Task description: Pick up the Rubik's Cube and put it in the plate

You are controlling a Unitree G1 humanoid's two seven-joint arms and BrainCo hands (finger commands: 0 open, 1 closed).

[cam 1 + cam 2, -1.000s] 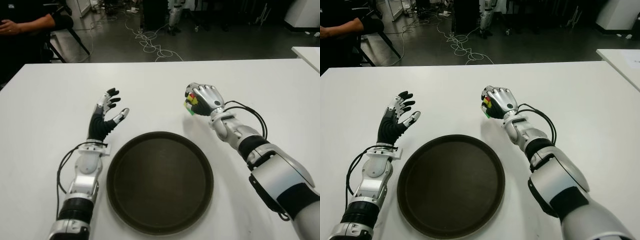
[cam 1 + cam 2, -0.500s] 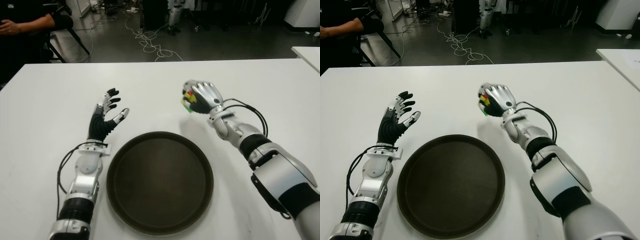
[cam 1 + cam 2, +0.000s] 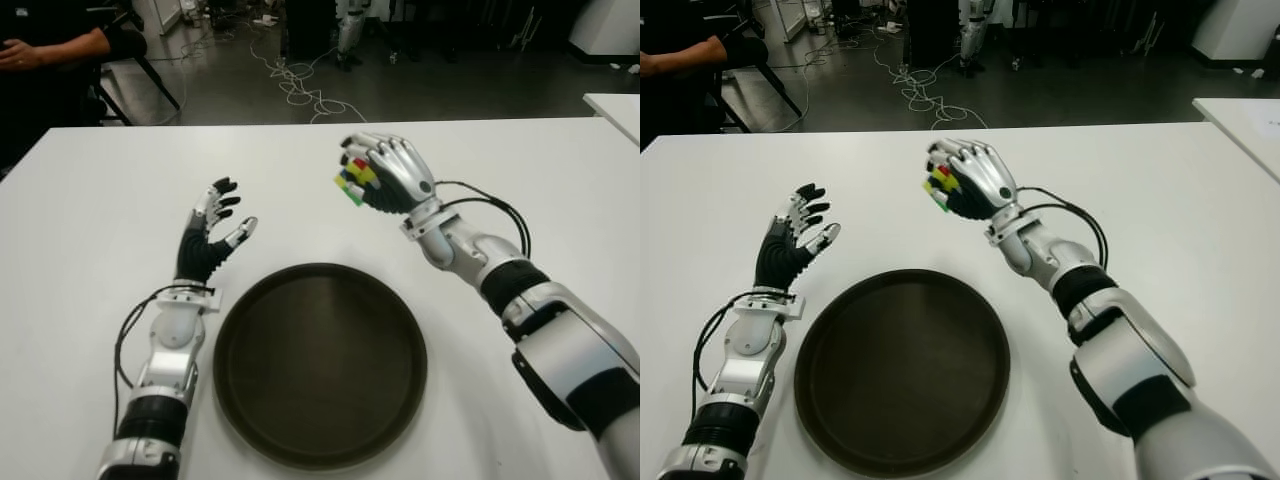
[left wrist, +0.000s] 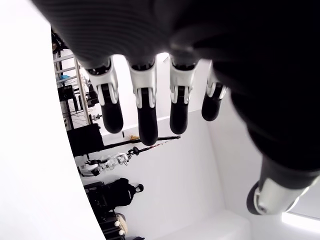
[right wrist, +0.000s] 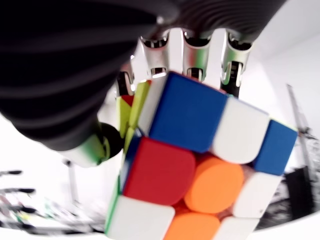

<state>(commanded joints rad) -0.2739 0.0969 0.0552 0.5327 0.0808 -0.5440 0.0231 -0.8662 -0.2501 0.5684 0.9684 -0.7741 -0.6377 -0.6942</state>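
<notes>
Since a second ago the right hand (image 3: 385, 172) has lifted higher off the table (image 3: 90, 200) and drifted left, cube (image 3: 352, 181) clamped in its curled fingers. From the head cameras, the plate (image 3: 320, 365) sits below and nearer the robot, so I'd guess it swings down there next. Left hand (image 3: 208, 232) is beside the plate's left, fingers spread, holding nothing. Right wrist cam just shows the cube tight against the palm.

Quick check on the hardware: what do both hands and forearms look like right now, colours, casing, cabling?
Both match. The left hand and right hand have silver knuckle and finger segments, black fingertips and ribbed black palms. The forearms are silver-grey casing broken by black joint bands. A black cable loops beside the left wrist; another black cable arcs out from the right wrist to the forearm. A dark round mark shows on the back of the right hand.
</notes>
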